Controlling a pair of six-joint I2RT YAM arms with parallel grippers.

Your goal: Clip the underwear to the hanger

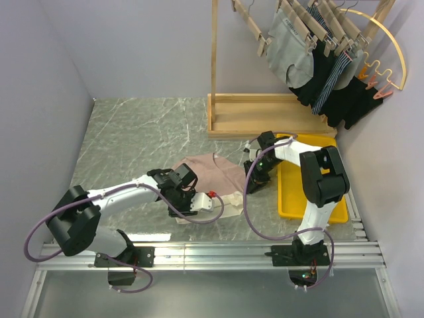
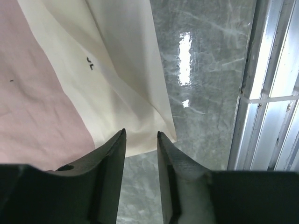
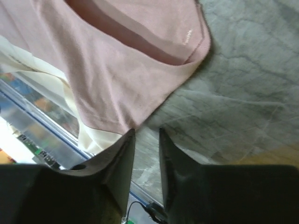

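The step in hand looks like the pick-up: the garment has to be lifted off the surface [image 1: 132,139] before it can meet any clip.

The left gripper [image 2: 140,135] sits low at the near-left corner of the underwear [image 1: 212,171]. Its jaws stand narrow, with bare surface showing in the gap and nothing held. The tips touch or nearly touch the edge of the cream waistband [image 2: 121,70]. The underwear lies flat in the middle of the surface, pink body toward the back and waistband toward the arms.

The right gripper [image 3: 145,131] is at the garment's right edge. Its jaws are also narrow and empty, with a corner of pink cloth just beside the left finger. Right of it lies a yellow tray [image 1: 328,205], with nothing visible in the part the arm leaves uncovered.

At the back right stands a wooden rack [image 1: 265,114]. The hanger [image 1: 250,25], a bare wooden bar with a clip showing at its lower end, hangs at the left of the rail, well apart from the underwear. Beside it hang grey briefs [image 1: 288,50], then dark and striped garments, then a gold wire arch [image 1: 391,46].

The next move, as I judge it, calls for each gripper to slide a finger under the waistband and pinch a corner. The cloth is thin and lies flat, so it could slip out.

Counted:
- Arms: two
- Pink underwear: one
- Tray: one
- Rack: one
- Bare hanger: one
- Grey briefs: one
- Gold arch: one, with at least two pink clips
- Loaded hangers: several, overlapping too much to count
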